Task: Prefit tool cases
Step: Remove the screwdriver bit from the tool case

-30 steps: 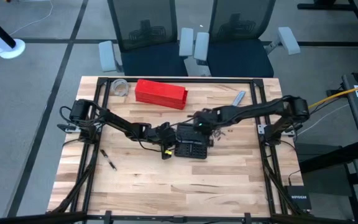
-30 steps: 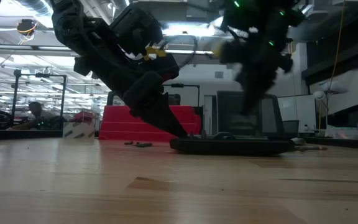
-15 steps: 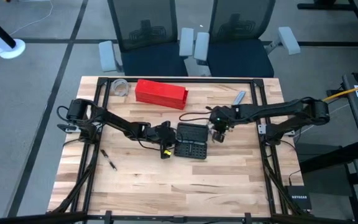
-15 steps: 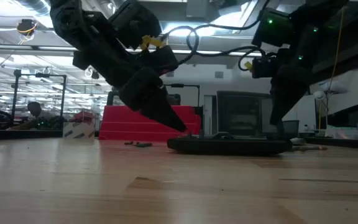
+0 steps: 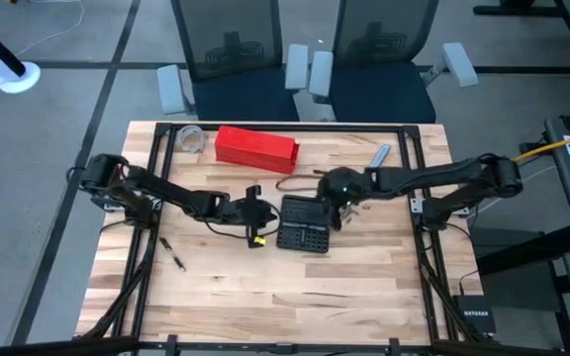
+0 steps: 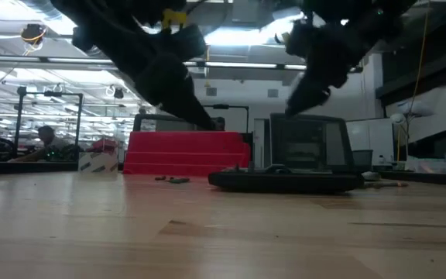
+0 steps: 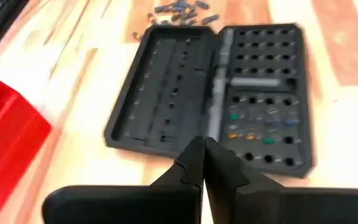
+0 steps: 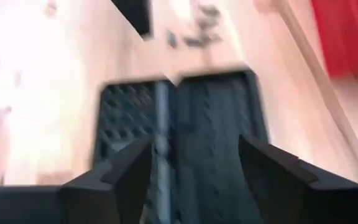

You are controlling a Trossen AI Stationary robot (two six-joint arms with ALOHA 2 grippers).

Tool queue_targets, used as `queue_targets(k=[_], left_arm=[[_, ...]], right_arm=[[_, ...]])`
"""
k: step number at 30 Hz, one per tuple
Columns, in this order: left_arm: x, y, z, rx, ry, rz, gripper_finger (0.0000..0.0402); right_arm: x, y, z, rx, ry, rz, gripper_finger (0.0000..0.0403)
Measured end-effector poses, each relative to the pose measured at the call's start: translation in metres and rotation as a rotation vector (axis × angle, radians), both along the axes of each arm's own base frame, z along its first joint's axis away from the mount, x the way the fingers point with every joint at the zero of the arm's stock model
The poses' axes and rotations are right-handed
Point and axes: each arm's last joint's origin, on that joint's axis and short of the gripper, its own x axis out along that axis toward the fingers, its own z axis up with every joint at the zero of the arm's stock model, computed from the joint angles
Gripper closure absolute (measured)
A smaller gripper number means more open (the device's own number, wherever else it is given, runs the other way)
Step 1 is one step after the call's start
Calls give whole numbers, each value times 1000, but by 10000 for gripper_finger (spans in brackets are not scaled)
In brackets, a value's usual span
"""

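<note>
Lying (opened flat) between both grippers: tool case (image 5: 303, 224).

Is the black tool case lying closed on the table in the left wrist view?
No, the tool case lies opened flat, both gridded halves facing up on either side of the hinge.

Right wrist view blurred: tool case (image 8: 179, 143) sockets unreadable, its lower part hidden behind the fingers (image 8: 114, 180); loose bits (image 7: 182, 11) cut by left wrist frame edge, too small to identify
</note>
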Motion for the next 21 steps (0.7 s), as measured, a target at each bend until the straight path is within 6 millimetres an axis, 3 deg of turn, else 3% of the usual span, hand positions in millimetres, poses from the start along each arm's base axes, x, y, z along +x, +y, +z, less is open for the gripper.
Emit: queue_targets(k=[4, 7, 12, 16, 21], left_arm=[[-1, -9, -14, -64, 20, 29, 401], [-4, -11, -35, -103, 65, 66, 401], [4, -15, -53, -165, 51, 59, 401], [9, -19, -63, -223, 30, 43, 401], [12, -23, -67, -234, 14, 28, 401]], right_arm=[[26, 21, -6, -14, -53, 60, 199], [45, 34, -18, -32, -9, 83, 221], [72, 45, -33, -47, 51, 100, 254], [78, 44, -35, -59, 146, 90, 276], [72, 39, -33, -97, 244, 74, 294]])
